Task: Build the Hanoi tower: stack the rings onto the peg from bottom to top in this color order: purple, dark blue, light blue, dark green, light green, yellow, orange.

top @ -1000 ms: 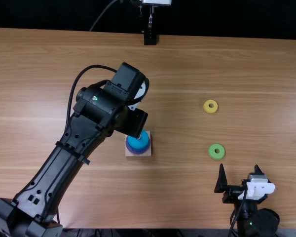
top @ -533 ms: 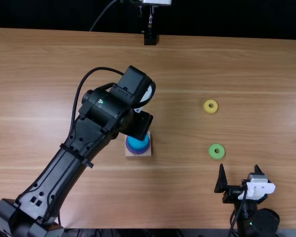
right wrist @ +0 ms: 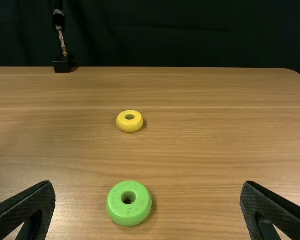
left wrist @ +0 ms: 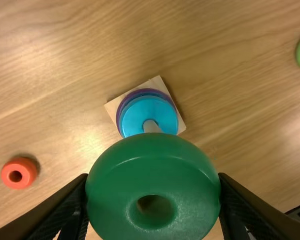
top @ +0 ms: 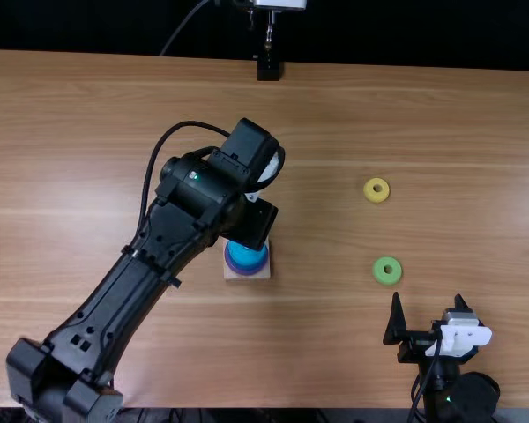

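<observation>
Top view: slight rightward shift of the left gripper (left wrist: 153, 182) since the earlier frames, by a shrinking amount, suggesting final alignment of the fourth ring above the peg (left wrist: 151, 127). Left wrist view: both fingers closed firmly on opposite sides of the dark green ring (left wrist: 140, 175), with the light blue ring (left wrist: 145, 107) and purple ring (top: 247, 270) on the peg, any layer between perhaps dark blue but only narrowly seen. Right gripper (top: 428, 298) empty, fingers wide apart; light green ring (right wrist: 117, 210), yellow ring (right wrist: 124, 125) and orange ring (left wrist: 29, 172) on the table (right wrist: 205, 150).
</observation>
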Controlling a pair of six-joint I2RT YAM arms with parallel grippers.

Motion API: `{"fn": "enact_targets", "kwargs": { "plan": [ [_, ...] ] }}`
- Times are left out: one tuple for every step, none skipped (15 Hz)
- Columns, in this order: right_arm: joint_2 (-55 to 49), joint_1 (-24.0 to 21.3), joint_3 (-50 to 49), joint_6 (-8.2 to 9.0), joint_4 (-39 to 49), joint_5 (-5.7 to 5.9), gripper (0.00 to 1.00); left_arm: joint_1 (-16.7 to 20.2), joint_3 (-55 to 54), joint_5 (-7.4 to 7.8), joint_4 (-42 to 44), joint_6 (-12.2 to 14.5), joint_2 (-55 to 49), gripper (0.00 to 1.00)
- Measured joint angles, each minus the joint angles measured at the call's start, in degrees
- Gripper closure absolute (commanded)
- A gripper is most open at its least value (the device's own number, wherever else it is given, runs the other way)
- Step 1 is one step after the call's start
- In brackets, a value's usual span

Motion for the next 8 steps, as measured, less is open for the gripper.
{"fn": "enact_targets", "kwargs": {
  "plan": [
    [0.0, 0.0, 0.0, 0.02, 0.0, 0.0, 0.0, 0.0, 0.0, -0.04, -0.1, 0.0, 0.0, 1.0],
    [0.0, 0.0, 0.0, 0.02, 0.0, 0.02, 0.0, 0.0, 0.1, 0.24, 0.0, 0.0, 0.3, 1.0],
    [0.0, 0.0, 0.0, 0.04, 0.0, -0.02, 0.0, 0.0, 0.3, 0.33, 0.1, 0.0, 0.9, 1.0],
    [0.0, 0.0, 0.0, 0.02, 0.0, 0.02, 0.0, -0.3, 0.3, 0.33, 0.0, 0.0, 1.5, 1.0],
    [0.0, 0.0, 0.0, 0.04, 0.0, 0.0, 0.0, -0.3, 0.3, 0.33, 0.1, 0.0, 1.9, 1.0],
    [0.0, 0.0, 0.0, 0.02, 0.0, -0.02, 0.0, -0.3, 0.3, 0.31, 0.1, 0.0, 2.1, 0.83],
    [0.0, 0.0, 0.0, 0.02, 0.0, 0.0, 0.0, -0.3, 0.3, 0.33, 0.1, 0.0, 2.1, 0.49],
    [0.0, 0.0, 0.0, 0.04, 0.0, 0.0, 0.0, -0.3, 0.3, 0.28, 0.1, 0.0, 2.1, 0.04]
  ]
}}
